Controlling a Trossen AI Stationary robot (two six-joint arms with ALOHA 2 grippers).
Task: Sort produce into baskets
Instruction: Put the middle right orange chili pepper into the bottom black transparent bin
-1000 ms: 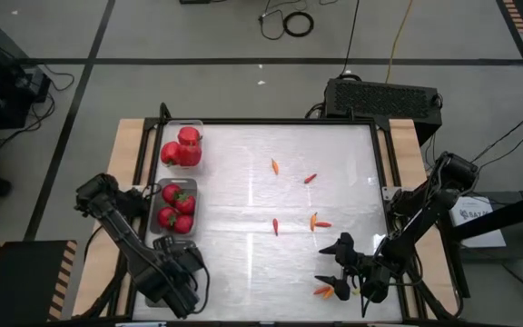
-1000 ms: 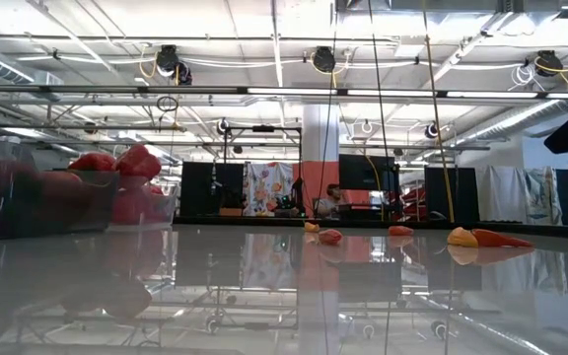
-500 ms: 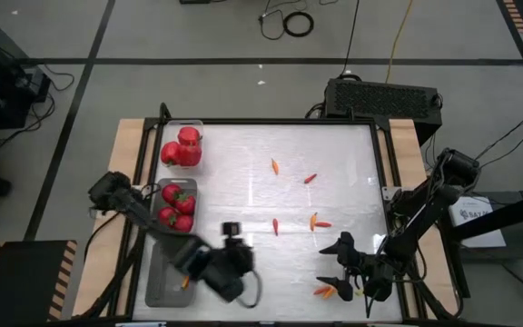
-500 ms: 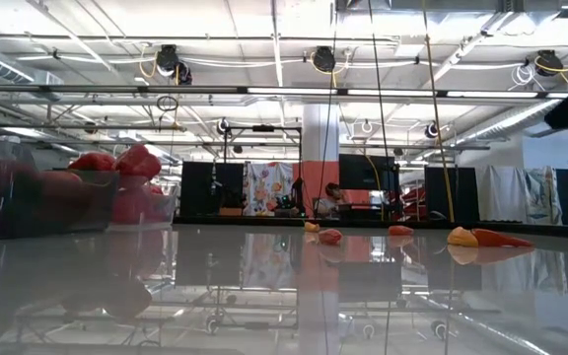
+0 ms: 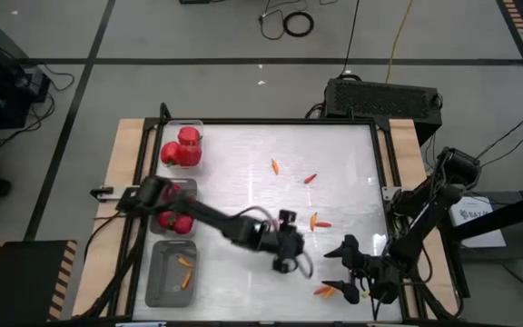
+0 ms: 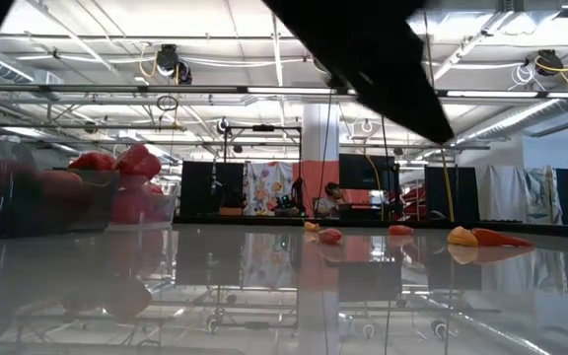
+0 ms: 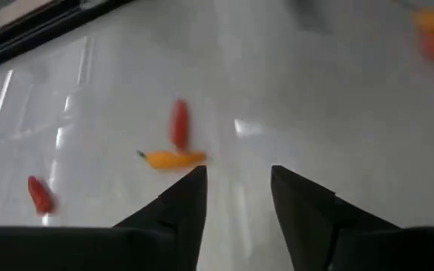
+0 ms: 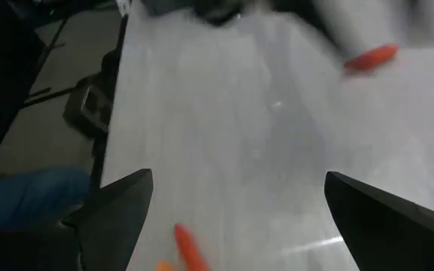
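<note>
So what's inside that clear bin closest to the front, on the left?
The near bin holds two small orange chili peppers, lying on its floor. Nothing else shows inside. The left arm crosses the middle bin, hiding some of its red produce.

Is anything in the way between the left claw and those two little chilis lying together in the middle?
Nothing visible. The open left gripper faces the orange and red chili pair across bare white tabletop.
</note>
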